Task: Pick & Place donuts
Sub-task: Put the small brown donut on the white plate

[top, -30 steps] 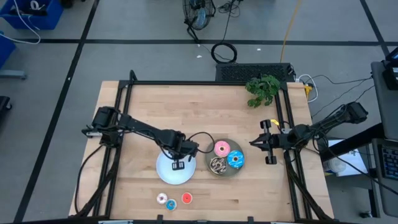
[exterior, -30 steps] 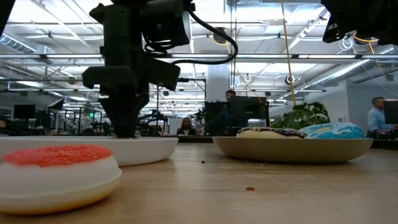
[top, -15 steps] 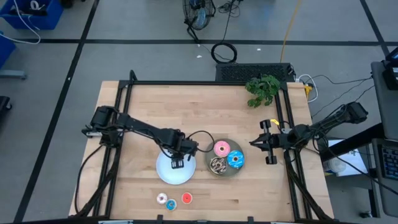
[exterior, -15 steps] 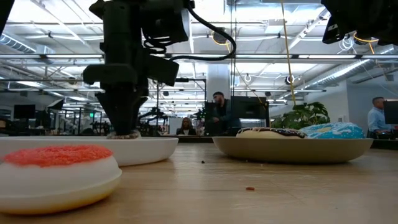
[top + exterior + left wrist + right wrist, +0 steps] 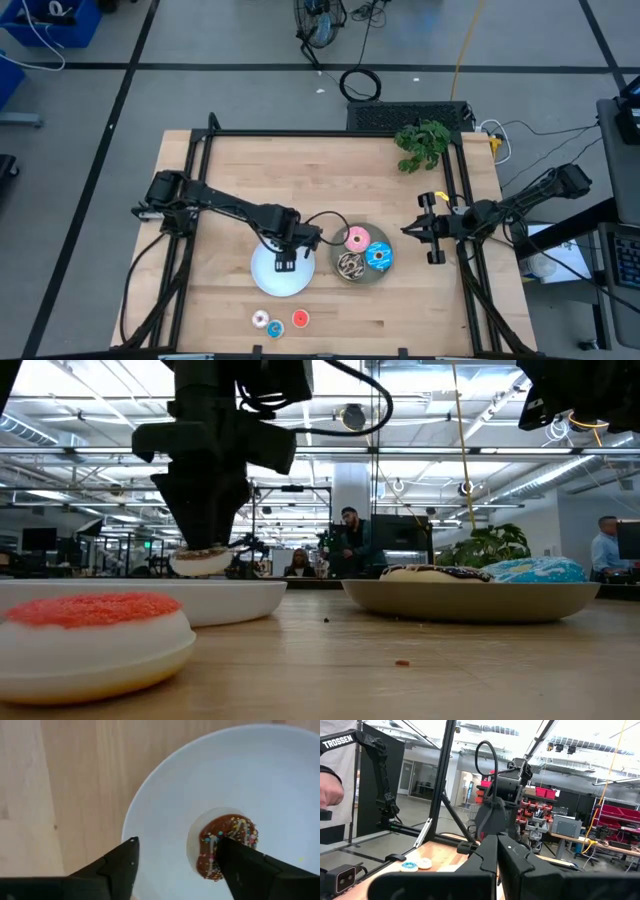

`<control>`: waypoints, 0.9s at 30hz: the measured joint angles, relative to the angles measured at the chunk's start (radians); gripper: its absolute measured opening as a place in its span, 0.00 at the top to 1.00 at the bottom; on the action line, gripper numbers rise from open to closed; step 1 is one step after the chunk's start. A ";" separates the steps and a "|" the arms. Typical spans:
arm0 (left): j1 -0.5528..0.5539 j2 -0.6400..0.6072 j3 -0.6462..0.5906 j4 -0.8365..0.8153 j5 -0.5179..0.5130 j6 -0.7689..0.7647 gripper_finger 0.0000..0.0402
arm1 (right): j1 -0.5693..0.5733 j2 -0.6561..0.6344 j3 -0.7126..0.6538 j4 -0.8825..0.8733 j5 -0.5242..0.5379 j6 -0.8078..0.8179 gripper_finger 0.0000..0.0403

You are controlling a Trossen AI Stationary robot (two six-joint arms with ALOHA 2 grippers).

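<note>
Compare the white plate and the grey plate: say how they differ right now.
The white plate is empty; the grey plate holds three larger donuts: pink, blue and chocolate-brown. The left claw holds a mini brown sprinkled donut over the white plate; no claw is over the grey plate. Both are round and sit on the wooden table.

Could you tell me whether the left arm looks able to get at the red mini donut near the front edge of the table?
Probably yes: the left gripper is over the white plate, and the red mini donut lies uncovered close by.
</note>
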 joint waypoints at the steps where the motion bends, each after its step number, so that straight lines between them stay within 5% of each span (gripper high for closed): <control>1: -0.003 0.000 0.000 -0.007 0.000 0.001 0.40 | 0.000 0.000 0.000 0.000 0.000 0.000 1.00; 9: 0.001 0.000 0.000 -0.003 0.006 -0.006 0.89 | 0.000 0.000 0.000 0.000 0.000 0.000 1.00; 12: 0.002 0.000 0.000 -0.001 0.045 0.015 0.97 | 0.000 0.000 0.000 0.000 0.000 0.000 1.00; 18: 0.002 0.000 0.000 0.016 0.065 -0.010 0.81 | 0.000 0.000 0.000 0.000 0.000 0.000 1.00; 27: 0.001 0.000 0.000 0.027 -0.026 -0.026 0.32 | 0.000 0.000 0.000 0.000 0.000 0.000 1.00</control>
